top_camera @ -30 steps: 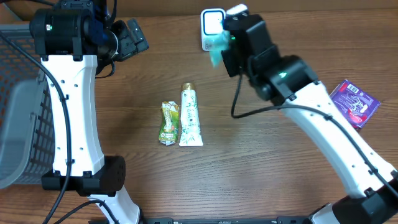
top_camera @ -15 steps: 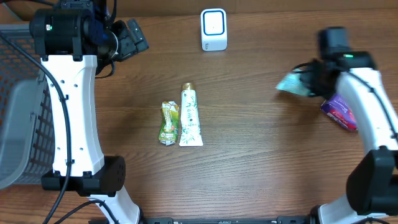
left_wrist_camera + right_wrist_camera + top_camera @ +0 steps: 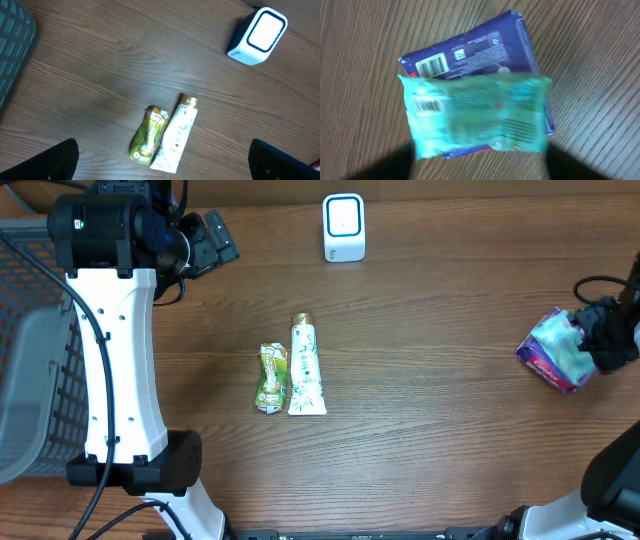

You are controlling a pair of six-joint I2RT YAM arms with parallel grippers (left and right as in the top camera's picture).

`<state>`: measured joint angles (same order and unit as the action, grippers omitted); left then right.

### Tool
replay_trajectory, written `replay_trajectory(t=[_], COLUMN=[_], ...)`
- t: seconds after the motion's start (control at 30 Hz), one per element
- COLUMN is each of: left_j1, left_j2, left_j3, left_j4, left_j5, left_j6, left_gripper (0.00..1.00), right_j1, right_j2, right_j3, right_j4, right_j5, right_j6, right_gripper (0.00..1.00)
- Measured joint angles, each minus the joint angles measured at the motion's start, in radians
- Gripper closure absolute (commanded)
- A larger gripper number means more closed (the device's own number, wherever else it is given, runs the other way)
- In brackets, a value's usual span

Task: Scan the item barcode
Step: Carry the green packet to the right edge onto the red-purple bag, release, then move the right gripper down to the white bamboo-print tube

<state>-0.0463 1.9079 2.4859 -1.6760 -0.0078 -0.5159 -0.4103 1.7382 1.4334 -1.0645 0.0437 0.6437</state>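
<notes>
A teal packet [image 3: 560,338] [image 3: 475,115], blurred with motion, lies across a purple packet [image 3: 543,367] [image 3: 475,45] at the table's far right. My right gripper [image 3: 606,340] [image 3: 480,162] hangs just over them with its jaws wide apart, one dark finger on each side of the teal packet. Barcodes show on both packets in the right wrist view. The white and blue scanner [image 3: 343,227] [image 3: 257,36] stands at the back centre. High at the back left, my left gripper [image 3: 215,240] [image 3: 162,162] is open and holds nothing.
A green pouch [image 3: 271,378] [image 3: 148,135] and a white tube [image 3: 306,366] [image 3: 177,135] lie side by side in the middle of the table. A grey wire basket [image 3: 30,380] [image 3: 12,45] stands at the left edge.
My right arm swung from the scanner to the far right with the teal packet, brought it over the purple packet, and its jaws have opened. The left arm has not moved.
</notes>
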Motion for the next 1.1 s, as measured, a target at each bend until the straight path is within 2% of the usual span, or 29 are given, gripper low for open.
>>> replay_trajectory(t=[0.23, 0.37, 0.73, 1.1], left_j1=[0.0, 0.0, 0.0, 0.0], left_j2=[0.0, 0.0, 0.0, 0.0], left_j3=[0.0, 0.0, 0.0, 0.0], left_j4=[0.0, 0.0, 0.0, 0.0], left_j5=[0.0, 0.0, 0.0, 0.0], left_j6=[0.0, 0.0, 0.0, 0.0], left_gripper=[0.0, 0.0, 0.01, 0.01], right_j1=[0.016, 0.104, 0.565, 0.952], right_j2=[0.0, 0.0, 0.023, 0.237], right_j3=[0.014, 0.082, 0.105, 0.105], right_j4=[0.0, 0.012, 0.13, 0.282], right_j5=[-0.064, -0.171, -0.326, -0.271], right_j6=[-0.067, -0.152, -0.215, -0.21], right_gripper=[0.0, 0.0, 0.0, 0.07])
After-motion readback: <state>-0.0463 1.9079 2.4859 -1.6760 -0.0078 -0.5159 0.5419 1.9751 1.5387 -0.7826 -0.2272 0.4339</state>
